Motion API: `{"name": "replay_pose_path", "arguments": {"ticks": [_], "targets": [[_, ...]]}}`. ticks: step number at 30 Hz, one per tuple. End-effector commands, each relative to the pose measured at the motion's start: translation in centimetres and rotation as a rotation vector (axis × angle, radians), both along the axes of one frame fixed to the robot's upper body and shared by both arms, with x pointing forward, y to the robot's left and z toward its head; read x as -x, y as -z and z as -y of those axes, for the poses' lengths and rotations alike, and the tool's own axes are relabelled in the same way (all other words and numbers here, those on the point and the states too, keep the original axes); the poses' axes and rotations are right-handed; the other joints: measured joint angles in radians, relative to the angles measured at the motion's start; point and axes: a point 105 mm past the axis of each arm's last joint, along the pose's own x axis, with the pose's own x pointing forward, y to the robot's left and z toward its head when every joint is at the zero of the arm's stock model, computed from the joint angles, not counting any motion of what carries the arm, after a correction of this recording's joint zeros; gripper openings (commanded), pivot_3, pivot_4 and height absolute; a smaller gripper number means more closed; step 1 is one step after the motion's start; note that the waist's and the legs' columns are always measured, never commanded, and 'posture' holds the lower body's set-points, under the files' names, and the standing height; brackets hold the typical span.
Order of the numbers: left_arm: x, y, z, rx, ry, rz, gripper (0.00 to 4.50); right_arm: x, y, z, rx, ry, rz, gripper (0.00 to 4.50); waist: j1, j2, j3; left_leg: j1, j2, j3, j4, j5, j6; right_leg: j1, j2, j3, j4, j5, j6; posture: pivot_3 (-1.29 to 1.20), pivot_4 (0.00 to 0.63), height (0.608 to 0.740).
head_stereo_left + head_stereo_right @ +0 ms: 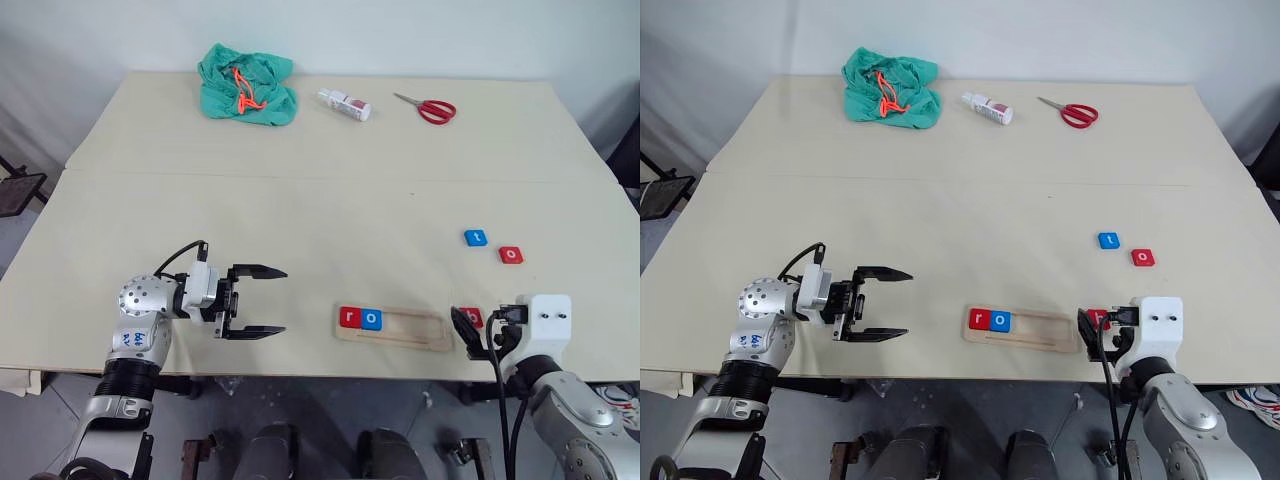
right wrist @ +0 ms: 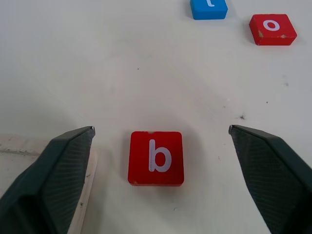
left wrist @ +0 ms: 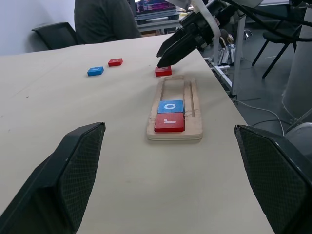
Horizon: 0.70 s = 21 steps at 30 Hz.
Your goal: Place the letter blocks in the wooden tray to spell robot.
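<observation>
Two tiles in the tray, the "b" waiting between wide-spread fingers

Nearest the edge, the right gripper hangs with fingers apart on either side of the red b block, which lies free on the table just off the end of the wooden tray. In its slot: red r, then blue o, touching. The left gripper gapes, empty. Farther off lie blue t and red o.
</observation>
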Motion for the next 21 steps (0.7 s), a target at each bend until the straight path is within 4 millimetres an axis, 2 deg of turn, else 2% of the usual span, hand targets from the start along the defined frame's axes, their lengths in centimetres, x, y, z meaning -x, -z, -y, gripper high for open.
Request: {"name": "replay_pose_path", "arguments": {"ticks": [1, 5, 9, 13, 17, 21], "targets": [[0.0, -1.0, 0.1, 0.004, 0.011, 0.045, 4.50, 0.4, -1.5, 0.1, 0.027, -0.101, 0.050, 4.46, 0.000, 0.000, 0.000, 0.000, 0.000, 0.000, 0.000, 0.000, 0.000, 0.000, 0.000, 0.000, 0.000, 0.000, 0.000, 0.00, 0.150, 0.740], [-0.2, -1.0, -0.1, -0.002, 0.017, 0.039, 4.50, 1.1, -2.4, 1.3, 0.138, -0.412, -0.002, 4.46, 0.003, 0.000, 0.000, 0.000, -0.001, 0.001, 0.000, 0.000, 0.001, 0.001, 0.000, 0.000, -0.002, 0.000, 0.000, 0.00, 0.150, 0.740], [0.1, -0.8, -0.2, -0.008, 0.028, 0.034, 4.50, 1.0, -2.1, 3.3, 0.237, -0.593, -0.061, 4.46, 0.003, 0.000, 0.000, 0.000, 0.000, 0.001, 0.000, 0.000, 0.001, 0.003, 0.000, -0.002, -0.003, 0.000, 0.000, 0.00, 0.150, 0.740], [0.2, -0.8, -0.3, -0.009, 0.024, 0.038, 4.50, 0.3, -2.3, 4.3, 0.308, -0.718, -0.093, 4.46, 0.001, 0.000, 0.000, 0.000, 0.000, 0.001, 0.001, 0.000, 0.001, 0.003, 0.000, -0.002, -0.003, 0.000, 0.000, 0.00, 0.150, 0.740], [0.8, -0.8, -0.7, -0.013, 0.009, 0.033, 4.50, -1.7, -2.6, 5.1, 0.436, -0.922, -0.130, 4.46, -0.005, 0.000, 0.000, 0.000, 0.001, 0.003, 0.002, 0.000, 0.001, 0.003, 0.000, -0.002, -0.004, 0.000, 0.000, 0.00, 0.150, 0.740], [1.3, -0.7, -1.1, -0.015, -0.010, 0.031, 4.50, -2.4, -2.2, 5.0, 0.487, -1.054, -0.157, 4.46, 0.002, 0.000, 0.000, -0.001, 0.001, 0.000, 0.002, 0.000, 0.001, 0.003, 0.000, -0.004, -0.003, 0.000, 0.000, 0.00, 0.150, 0.740]]}}
